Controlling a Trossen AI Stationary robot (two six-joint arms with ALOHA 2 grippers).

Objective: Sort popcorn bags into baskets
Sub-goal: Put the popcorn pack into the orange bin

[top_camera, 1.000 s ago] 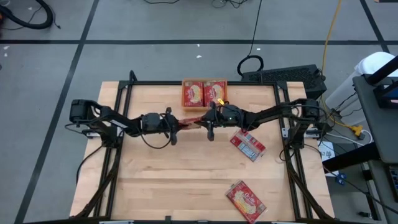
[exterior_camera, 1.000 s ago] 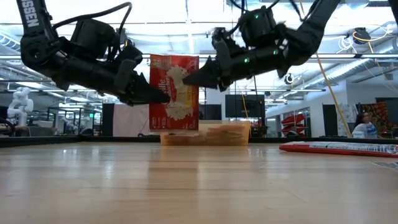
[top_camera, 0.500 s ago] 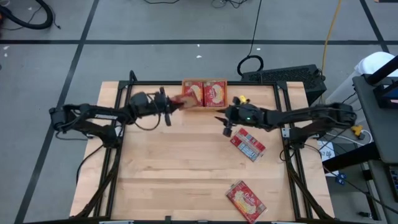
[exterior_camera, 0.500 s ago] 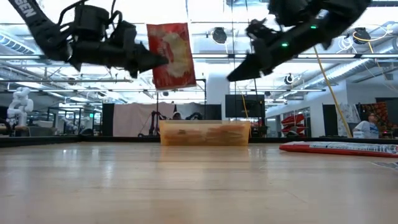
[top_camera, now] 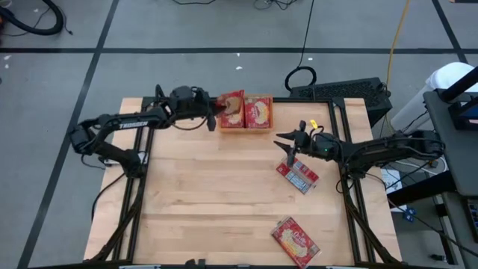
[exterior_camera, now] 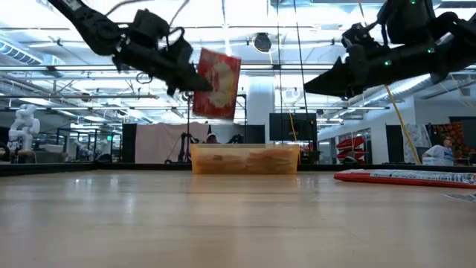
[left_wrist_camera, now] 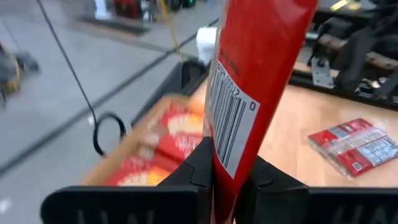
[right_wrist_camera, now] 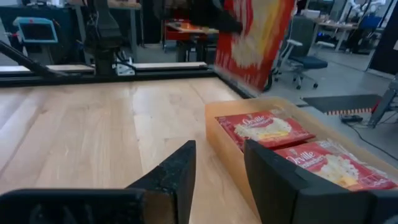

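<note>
Two bags [top_camera: 258,113] lay in the bin [top_camera: 245,128]; the left gripper [top_camera: 214,116] pinched a third bag [top_camera: 230,109] above it. Two packets [top_camera: 299,174] waited on the table [top_camera: 209,202], right gripper [top_camera: 286,146] spread.

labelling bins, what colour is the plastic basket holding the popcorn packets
Translucent orange rectangular plastic basket, clearest in the right wrist view.

Lighting's bright and even from overhead, so the bench [top_camera: 224,194] only gets soft, faint shadows under the arms. Low view is backlit: ceiling lights glare white and both arms go near-silhouette. Left wrist view has heavy motion blur on the floor and the bin [left_wrist_camera: 146,149]; the held bag [left_wrist_camera: 249,93] stays fairly sharp.
</note>
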